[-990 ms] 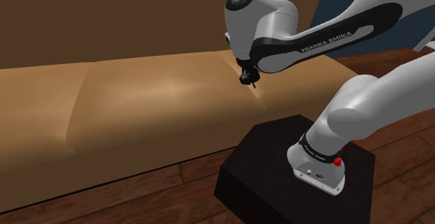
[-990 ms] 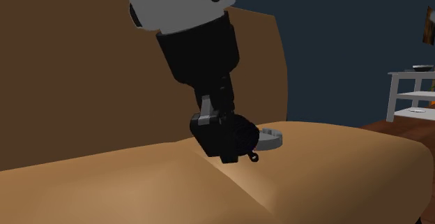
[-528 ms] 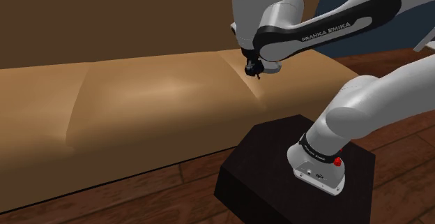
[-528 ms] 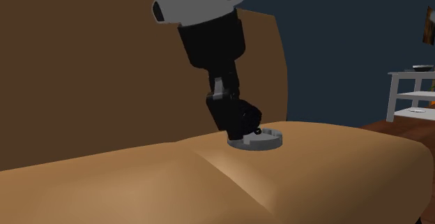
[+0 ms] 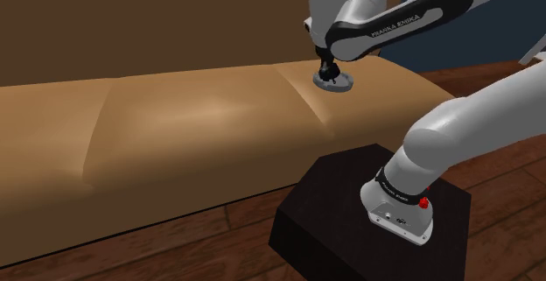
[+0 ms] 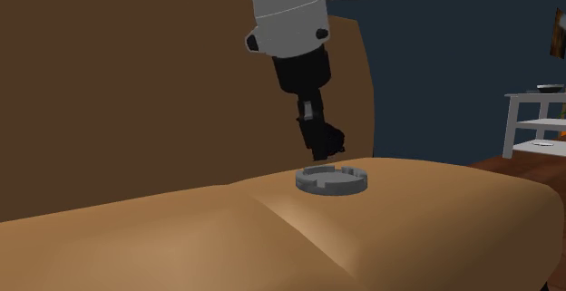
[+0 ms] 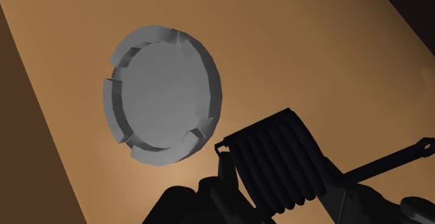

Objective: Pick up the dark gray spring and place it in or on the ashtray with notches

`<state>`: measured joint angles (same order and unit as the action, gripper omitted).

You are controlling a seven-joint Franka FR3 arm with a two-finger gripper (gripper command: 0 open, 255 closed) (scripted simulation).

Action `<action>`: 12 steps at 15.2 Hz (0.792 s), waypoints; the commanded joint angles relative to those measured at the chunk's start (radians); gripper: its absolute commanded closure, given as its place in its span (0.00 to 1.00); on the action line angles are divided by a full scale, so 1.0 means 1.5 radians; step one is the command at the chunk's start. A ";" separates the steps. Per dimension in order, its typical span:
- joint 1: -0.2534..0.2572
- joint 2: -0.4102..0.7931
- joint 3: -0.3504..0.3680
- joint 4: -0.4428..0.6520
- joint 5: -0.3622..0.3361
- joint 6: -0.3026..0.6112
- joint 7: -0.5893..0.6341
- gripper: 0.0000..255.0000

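Wrist view: gripper [image 7: 279, 191] clamped across coils of dark spring [image 7: 275, 160], carried above sofa [image 5: 201, 113], just beside grey notched ashtray [image 7: 115, 111]. Judged light, springy, prone to roll; mid-coil hold soundest.

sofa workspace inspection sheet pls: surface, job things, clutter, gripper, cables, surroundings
surface: tan sofa seat, smooth, with cushion seams.
job's things: grey ashtray with notches sits empty on the seat; dark gray spring is clasped between the fingers, beside the ashtray, not in it.
clutter: nothing seen.
gripper: black gripper shut on the spring, hanging close to the ashtray, above the seat.
cables: nothing seen.
surroundings: brown sofa back, wooden floor, black stand, white shelf unit.
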<state>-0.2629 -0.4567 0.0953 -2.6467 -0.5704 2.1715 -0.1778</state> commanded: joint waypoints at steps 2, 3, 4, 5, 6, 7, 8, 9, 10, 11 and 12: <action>-0.029 0.031 -0.033 0.023 -0.029 0.029 -0.032 1.00; -0.039 0.044 -0.044 0.032 -0.038 0.040 -0.044 1.00; -0.048 0.057 -0.055 0.043 -0.046 0.050 -0.055 1.00; -0.057 0.071 -0.066 0.054 -0.053 0.059 -0.067 1.00; -0.065 0.085 -0.077 0.066 -0.060 0.069 -0.078 1.00; -0.073 0.100 -0.088 0.079 -0.066 0.078 -0.090 1.00; -0.081 0.115 -0.098 0.093 -0.070 0.087 -0.101 1.00; -0.088 0.131 -0.108 0.107 -0.074 0.096 -0.114 1.00; -0.094 0.147 -0.118 0.122 -0.077 0.104 -0.126 1.00; -0.101 0.163 -0.127 0.137 -0.078 0.112 -0.139 1.00; -0.107 0.180 -0.137 0.153 -0.079 0.120 -0.151 1.00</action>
<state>-0.4090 -0.2161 -0.0906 -2.4354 -0.6795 2.3279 -0.3848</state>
